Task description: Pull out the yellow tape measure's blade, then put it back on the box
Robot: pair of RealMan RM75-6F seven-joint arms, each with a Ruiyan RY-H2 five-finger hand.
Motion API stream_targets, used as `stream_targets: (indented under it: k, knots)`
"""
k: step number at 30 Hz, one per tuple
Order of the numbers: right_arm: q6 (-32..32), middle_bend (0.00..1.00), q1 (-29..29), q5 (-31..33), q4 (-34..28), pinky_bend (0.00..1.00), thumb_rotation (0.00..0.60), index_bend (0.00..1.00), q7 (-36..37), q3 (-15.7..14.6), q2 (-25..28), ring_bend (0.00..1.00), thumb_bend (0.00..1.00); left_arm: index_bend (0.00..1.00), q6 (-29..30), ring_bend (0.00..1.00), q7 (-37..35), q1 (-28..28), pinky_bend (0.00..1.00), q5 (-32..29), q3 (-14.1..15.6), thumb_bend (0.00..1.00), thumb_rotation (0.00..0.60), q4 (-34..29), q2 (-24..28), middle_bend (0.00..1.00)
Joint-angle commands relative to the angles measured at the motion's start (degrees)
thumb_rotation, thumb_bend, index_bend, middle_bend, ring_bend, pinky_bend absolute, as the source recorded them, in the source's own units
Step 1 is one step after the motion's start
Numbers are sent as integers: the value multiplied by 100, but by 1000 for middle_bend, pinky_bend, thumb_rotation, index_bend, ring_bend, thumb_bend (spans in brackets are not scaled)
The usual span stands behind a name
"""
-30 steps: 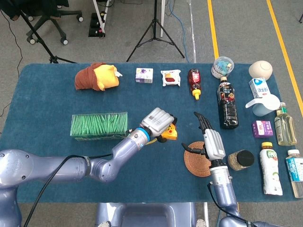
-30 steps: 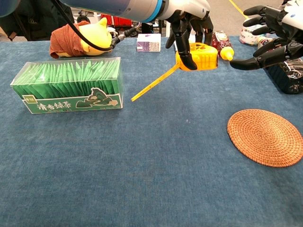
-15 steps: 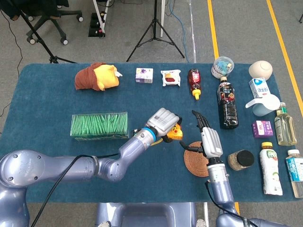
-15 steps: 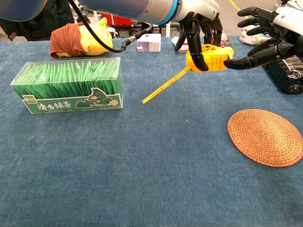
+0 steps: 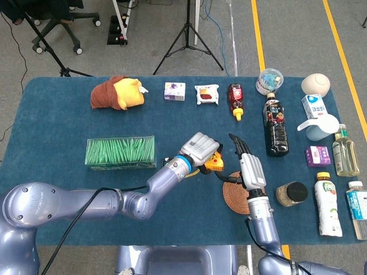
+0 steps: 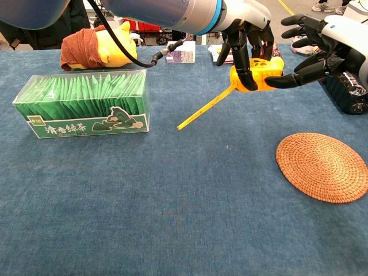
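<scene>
The left hand [image 6: 244, 34] holds the yellow tape [image 6: 257, 73] up off the table, fingers curled down over its case. The blade [image 6: 207, 106] is already out. It sticks down and to the left like a thin yellow stick, and its tip looks close to the blue cloth.

The right hand [image 6: 322, 49] is spread wide, holding nothing. One fingertip reaches right up to the case and may touch it; I cannot tell.

The green box [image 6: 83, 103] sits well to the left, with nothing on its top.

The case looks hard, chunky and a bit smooth, so a firm hold around its sides seems best. The blade looks thin and springy. It would likely bend or snap back, so I would not carry the tape by the blade.
</scene>
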Motion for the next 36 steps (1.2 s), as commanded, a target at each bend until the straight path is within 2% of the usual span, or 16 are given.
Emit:
stream_targets:
  k: [1,36]
  knots:
    - [-22,92,22,44,32,254,537,0,-14,-2,-23,103,206,550,-35,419,-38,-11,536,0,1,364,600,4,-1,461]
    - [-15,112,108,210,268,255,536,8,-2,12,-109,117,254,550,-238,420,-413,-21,539,12,420,365,600,-251,400,464]
